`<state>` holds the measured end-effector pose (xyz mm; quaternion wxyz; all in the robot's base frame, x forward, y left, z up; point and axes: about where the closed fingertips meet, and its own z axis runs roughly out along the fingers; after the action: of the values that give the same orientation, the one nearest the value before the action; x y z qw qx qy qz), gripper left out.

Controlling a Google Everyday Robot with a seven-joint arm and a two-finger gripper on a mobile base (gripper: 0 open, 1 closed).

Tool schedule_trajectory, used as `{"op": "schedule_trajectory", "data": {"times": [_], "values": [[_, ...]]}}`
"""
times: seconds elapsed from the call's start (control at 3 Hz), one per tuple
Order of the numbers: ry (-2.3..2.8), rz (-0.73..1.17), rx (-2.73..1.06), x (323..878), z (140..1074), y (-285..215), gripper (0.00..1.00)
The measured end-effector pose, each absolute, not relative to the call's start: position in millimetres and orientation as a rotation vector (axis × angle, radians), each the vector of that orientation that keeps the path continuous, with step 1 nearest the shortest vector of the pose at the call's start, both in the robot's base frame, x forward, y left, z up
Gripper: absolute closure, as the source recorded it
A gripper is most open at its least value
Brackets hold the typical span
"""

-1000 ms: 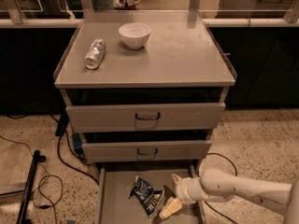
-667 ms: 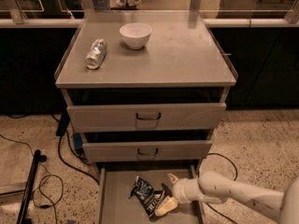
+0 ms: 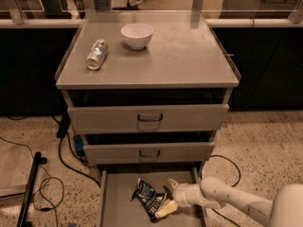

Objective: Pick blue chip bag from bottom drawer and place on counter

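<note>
Worktop point(image 3: 189, 56) occupies upper centre of frame. On it, can point(image 3: 97, 54) lies at left; bowl point(image 3: 137, 35) stands right of it, nearer the rear. Bottom drawer point(image 3: 116, 207) open at lower centre. Bag point(image 3: 147, 196) lies in it, with hand point(image 3: 167, 196) at bag's right edge.

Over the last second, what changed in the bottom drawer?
The gripper, open, edged left in view across the bottom drawer toward the blue chip bag, reaching its right edge; nothing grasped. Bag, and the can and bowl on the counter, stayed put.
</note>
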<state>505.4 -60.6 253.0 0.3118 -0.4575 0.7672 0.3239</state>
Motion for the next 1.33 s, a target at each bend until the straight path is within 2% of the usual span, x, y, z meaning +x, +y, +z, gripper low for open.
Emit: {"op": "schedule_trajectory", "data": {"times": [0.67, 1.33], "values": [[2.023, 0.886, -1.197, 504.8, 243.7, -48.7, 0.00], [2.076, 0.852, -1.163, 518.3, 186.3, -6.3, 0.00]]}}
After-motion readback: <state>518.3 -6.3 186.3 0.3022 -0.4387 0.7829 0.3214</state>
